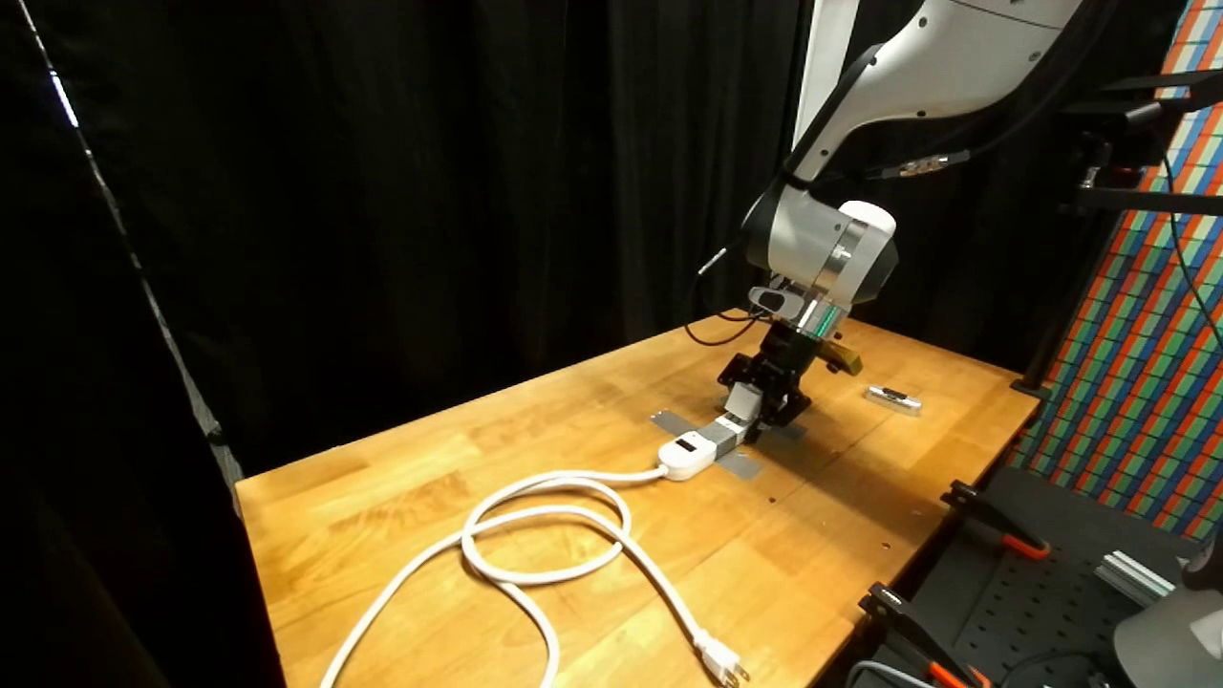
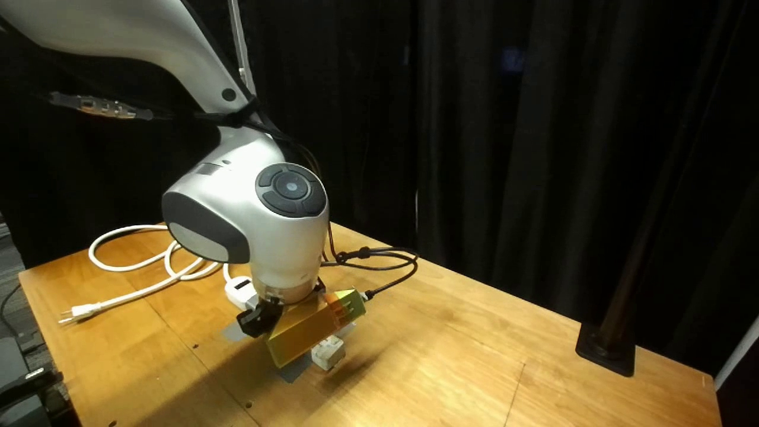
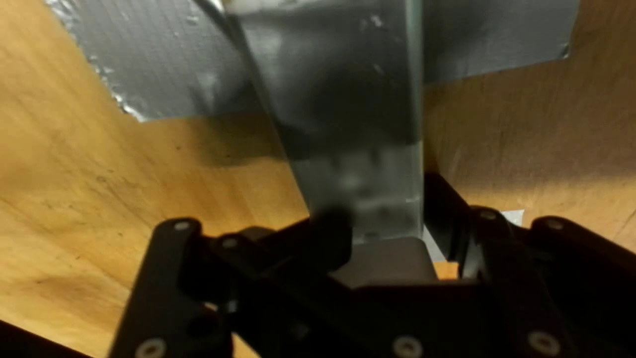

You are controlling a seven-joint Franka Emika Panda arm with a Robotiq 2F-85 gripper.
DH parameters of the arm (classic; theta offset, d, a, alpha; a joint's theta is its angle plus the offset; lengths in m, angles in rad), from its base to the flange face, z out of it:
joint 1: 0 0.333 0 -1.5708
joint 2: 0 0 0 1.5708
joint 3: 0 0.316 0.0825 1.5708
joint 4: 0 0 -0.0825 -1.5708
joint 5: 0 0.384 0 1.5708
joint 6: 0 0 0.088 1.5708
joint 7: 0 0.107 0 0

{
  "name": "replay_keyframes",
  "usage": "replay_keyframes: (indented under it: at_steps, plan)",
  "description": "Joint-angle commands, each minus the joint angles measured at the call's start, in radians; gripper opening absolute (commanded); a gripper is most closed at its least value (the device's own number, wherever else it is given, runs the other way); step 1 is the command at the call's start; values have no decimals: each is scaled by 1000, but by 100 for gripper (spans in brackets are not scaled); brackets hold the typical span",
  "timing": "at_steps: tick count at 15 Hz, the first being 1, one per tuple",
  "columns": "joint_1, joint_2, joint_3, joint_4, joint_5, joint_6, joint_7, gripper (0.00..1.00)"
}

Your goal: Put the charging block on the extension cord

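Note:
The extension cord (image 1: 688, 456) lies taped to the table, its narrow socket strip running under my gripper (image 1: 758, 422). Its white switch end (image 2: 239, 290) and the strip's far end (image 2: 328, 354) show in an exterior view. In the wrist view the strip (image 3: 367, 181) runs down between my fingers. The charging block (image 1: 743, 399) is a small pale block between the fingers, over the strip; it looks grey in the wrist view (image 3: 392, 258). My gripper (image 3: 385, 216) is partly open around it, with a narrow gap at the right finger; the left finger overlaps it. Contact beneath the block is hidden.
Grey tape (image 3: 164, 59) crosses the strip. The white cable loops (image 1: 545, 545) across the table, ending in a plug (image 1: 718, 659). A small silver and dark object (image 1: 893, 398) lies beyond the gripper. Black clamps (image 1: 994, 516) grip the table edge.

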Motion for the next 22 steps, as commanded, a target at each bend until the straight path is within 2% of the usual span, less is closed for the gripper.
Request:
replay_keyframes:
  at_steps: [1,8,13,16,22]
  plan:
    - [47,-24,18,-38,-1,99,-3,24]
    - [130,-17,1,-64,-43,216,62,24]
    - [148,-23,-21,-49,-78,224,111,24]
    - [147,-65,-22,-53,-72,256,94,24]
    - [204,-180,-41,-131,-134,366,104,24]
